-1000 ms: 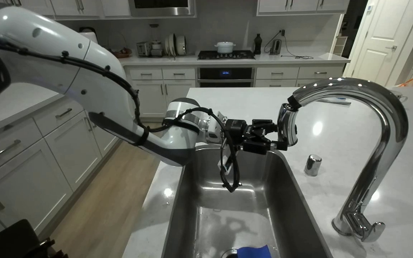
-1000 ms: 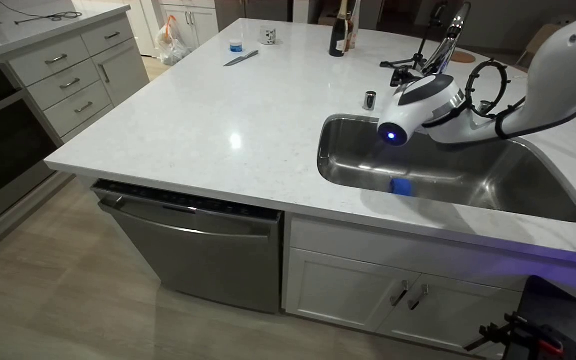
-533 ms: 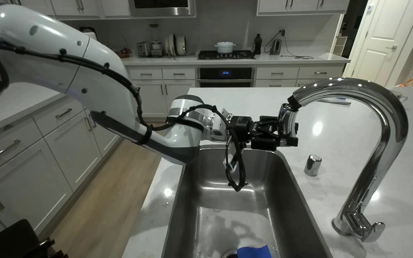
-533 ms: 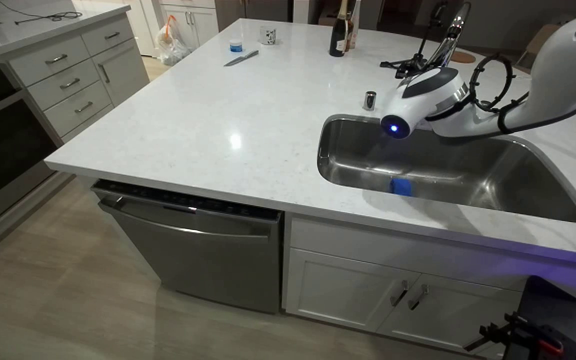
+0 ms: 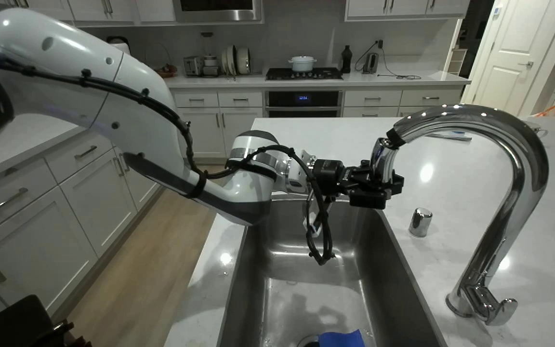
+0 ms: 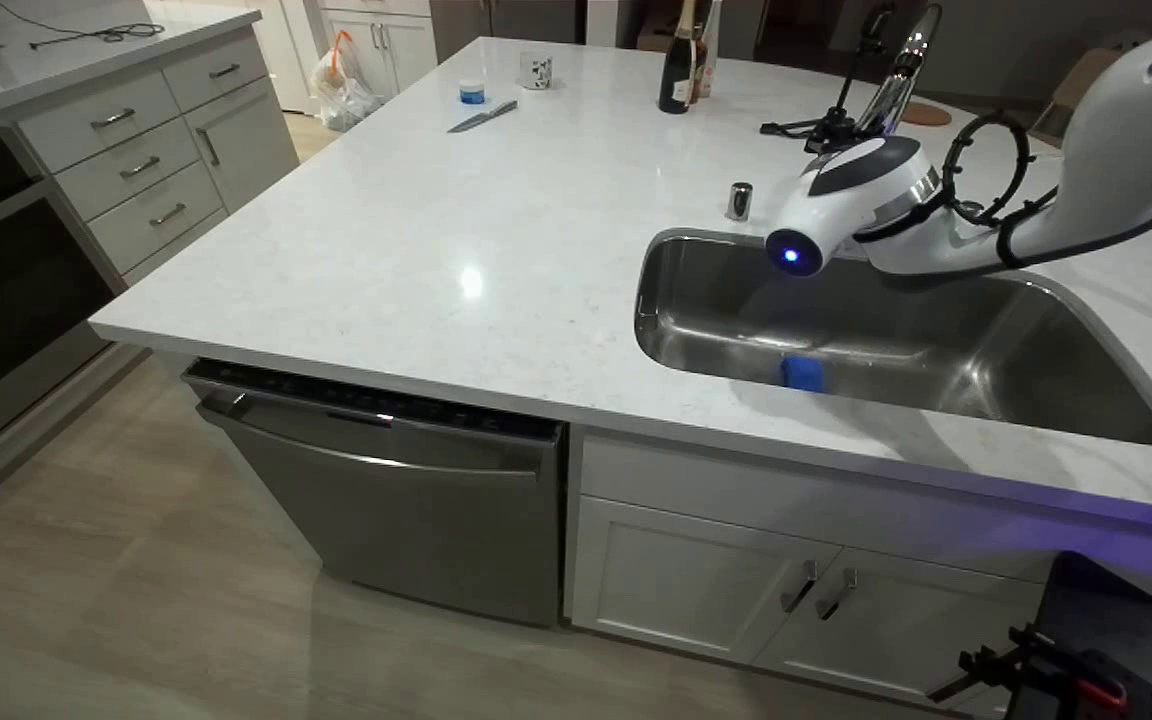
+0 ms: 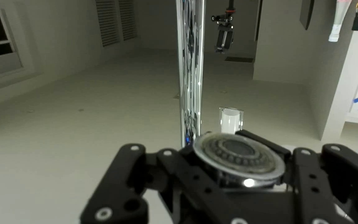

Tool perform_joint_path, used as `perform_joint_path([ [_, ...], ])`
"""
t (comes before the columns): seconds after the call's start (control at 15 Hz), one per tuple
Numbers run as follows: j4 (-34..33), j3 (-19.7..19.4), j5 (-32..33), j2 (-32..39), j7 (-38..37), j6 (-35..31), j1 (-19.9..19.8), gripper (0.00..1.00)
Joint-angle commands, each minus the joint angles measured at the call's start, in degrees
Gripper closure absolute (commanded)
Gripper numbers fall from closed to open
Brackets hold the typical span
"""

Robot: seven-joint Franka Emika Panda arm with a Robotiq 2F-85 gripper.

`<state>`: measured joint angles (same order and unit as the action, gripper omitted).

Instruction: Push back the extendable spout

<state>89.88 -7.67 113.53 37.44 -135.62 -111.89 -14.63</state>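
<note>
The extendable spout (image 5: 382, 155) is a short chrome cylinder hanging at an angle from the open end of the arched faucet (image 5: 530, 159), with a black piece bridging the two. My gripper (image 5: 384, 178) has its black fingers closed round the lower part of the spout, one on each side. In the wrist view, the round nozzle face of the spout (image 7: 239, 155) sits tilted between the fingers, and both sides appear to touch it. The arm hides the spout and fingertips in an exterior view, where only part of the faucet (image 6: 901, 95) shows.
Below the gripper lies the steel sink (image 5: 393, 270) with a blue item (image 5: 340, 339) near its drain. A small chrome cap (image 5: 420, 222) stands on the counter beside the sink. A black stand (image 6: 836, 125) and a bottle (image 6: 678, 75) are farther back.
My gripper has moved toward the faucet, and its fingers have gone from open around the spout to closed on it. The spout has shifted slightly toward the arm.
</note>
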Motion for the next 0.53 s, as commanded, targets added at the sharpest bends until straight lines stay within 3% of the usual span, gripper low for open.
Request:
perform_joint_path([
  [0.0,-1.08,0.27,-0.56,1.04,-2.22,2.12,0.39,1.0],
  [0.27,-1.34,0.25,-0.49,1.43,-5.12,4.47,0.81,0.98],
  [0.47,-1.73,0.84,-2.39,0.87,-4.05,2.61,-0.17,0.98],
])
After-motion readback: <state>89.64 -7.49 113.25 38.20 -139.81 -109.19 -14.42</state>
